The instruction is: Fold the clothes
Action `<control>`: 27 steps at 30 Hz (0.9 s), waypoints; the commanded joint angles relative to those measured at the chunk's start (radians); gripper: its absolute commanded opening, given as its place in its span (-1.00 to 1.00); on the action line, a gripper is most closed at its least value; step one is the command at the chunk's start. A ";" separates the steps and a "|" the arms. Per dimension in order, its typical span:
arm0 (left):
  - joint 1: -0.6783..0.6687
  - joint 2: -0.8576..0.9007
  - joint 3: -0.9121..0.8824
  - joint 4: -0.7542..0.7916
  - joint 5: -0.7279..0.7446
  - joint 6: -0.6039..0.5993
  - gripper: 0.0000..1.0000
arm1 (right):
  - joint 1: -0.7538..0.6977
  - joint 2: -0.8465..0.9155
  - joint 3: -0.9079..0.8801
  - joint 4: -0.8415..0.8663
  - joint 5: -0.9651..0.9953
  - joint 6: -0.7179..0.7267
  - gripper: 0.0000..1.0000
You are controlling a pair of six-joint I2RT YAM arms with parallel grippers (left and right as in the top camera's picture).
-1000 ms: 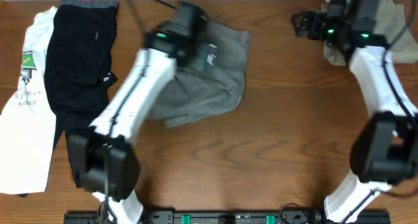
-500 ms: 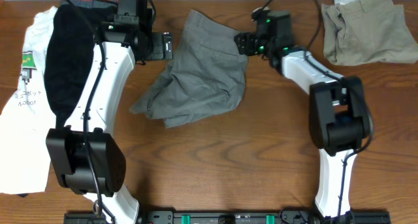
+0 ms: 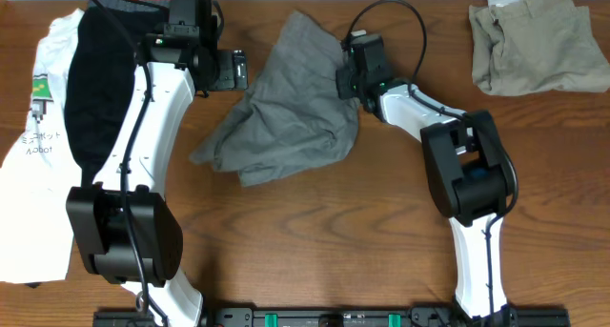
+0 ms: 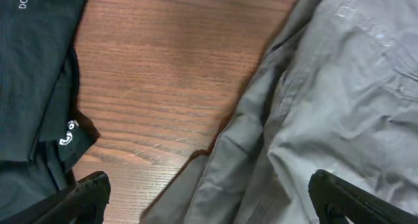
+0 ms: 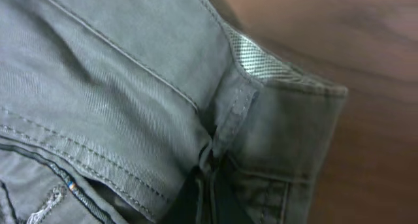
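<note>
Here the right claw (image 3: 344, 79), spread a second ago near the beige shorts (image 3: 529, 41), has crossed over and pinched the waistband edge of the grey shorts (image 3: 286, 112) crumpled at the far middle of the desk (image 3: 381, 232), while the left claw (image 3: 238, 70) hangs spread beside them, so flattening can probably begin.

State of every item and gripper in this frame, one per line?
grey shorts: crumpled, unfolded, waistband edge pinched.
right gripper: shut on the grey shorts.
left gripper: open, empty, at the shorts' left edge.
black trousers: laid out long, overlapping the T-shirt.
white T-shirt: flat, partly under the trousers.
khaki shorts: roughly folded, untouched.
</note>
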 commanded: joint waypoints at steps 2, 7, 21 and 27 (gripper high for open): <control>0.004 0.013 -0.013 -0.003 -0.007 -0.012 0.96 | -0.030 -0.146 0.006 -0.133 0.237 0.048 -0.97; 0.004 0.013 -0.013 -0.003 -0.004 -0.013 0.96 | -0.080 -0.281 0.006 -0.389 0.254 0.141 -0.97; 0.004 0.014 -0.013 -0.003 -0.004 -0.012 0.96 | -0.184 -0.376 0.006 -0.449 -0.021 0.018 0.62; 0.004 0.015 -0.013 -0.002 -0.004 -0.012 0.96 | -0.185 -0.319 0.006 -0.204 -0.024 -0.074 0.43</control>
